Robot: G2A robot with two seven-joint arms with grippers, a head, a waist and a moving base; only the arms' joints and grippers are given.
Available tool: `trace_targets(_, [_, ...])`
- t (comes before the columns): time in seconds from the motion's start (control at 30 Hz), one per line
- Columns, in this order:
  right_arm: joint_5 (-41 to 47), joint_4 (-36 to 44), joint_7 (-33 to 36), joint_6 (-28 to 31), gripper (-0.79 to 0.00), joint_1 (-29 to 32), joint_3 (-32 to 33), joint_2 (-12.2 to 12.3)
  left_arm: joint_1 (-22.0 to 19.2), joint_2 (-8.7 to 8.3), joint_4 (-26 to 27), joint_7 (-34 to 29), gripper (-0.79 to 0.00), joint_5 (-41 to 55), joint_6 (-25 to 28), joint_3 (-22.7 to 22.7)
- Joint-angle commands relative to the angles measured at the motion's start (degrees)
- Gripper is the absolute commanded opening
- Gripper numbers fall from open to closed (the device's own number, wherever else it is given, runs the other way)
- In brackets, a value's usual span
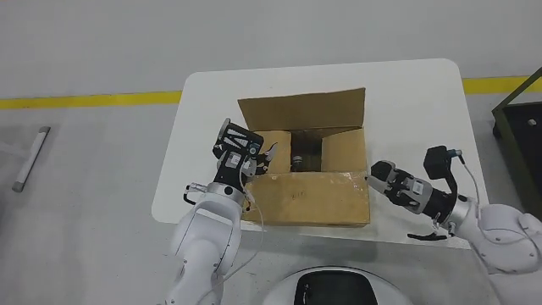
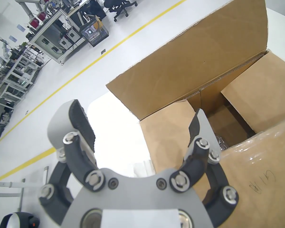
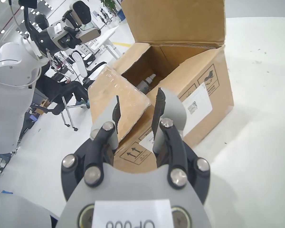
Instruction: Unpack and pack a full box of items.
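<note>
Left hand and right hand, both released, flank one cardboard box holding one visible bottle.

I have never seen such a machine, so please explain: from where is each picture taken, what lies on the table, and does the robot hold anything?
It is a robot with two arms, each ending in a two-finger gripper. One picture looks down from above at a white table with an open cardboard box. The other two come from cameras on the wrists, so each shows its own gripper close up: the left gripper by the box's side flap, the right gripper at a near corner. Both are open and hold nothing. A small bottle is inside the box.
</note>
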State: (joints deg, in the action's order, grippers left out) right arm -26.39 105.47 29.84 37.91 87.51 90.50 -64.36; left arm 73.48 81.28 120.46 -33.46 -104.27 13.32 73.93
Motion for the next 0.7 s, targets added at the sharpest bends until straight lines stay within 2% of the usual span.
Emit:
trace_targets(0.0, [-0.72,-0.01,-0.14,-0.57,-0.437,-0.24,-0.18,0.06,0.0,0.0,0.0,0.0,0.0,0.0,0.0,0.0])
trace_targets(0.07, [-1.4,-0.06,-0.27,-1.05,-0.406,-0.45,-0.5,0.11,0.0,0.0,0.0,0.0,0.0,0.0,0.0,0.0])
trace_targets(0.2, [-1.94,-0.19,0.56,-1.43,-0.413,-1.17,-1.71,0.22,0.0,0.0,0.0,0.0,0.0,0.0,0.0,0.0])
trace_targets(0.67, [-0.75,1.24,3.58,-1.64,-0.474,-1.71,-2.86,0.93,0.0,0.0,0.0,0.0,0.0,0.0,0.0,0.0])
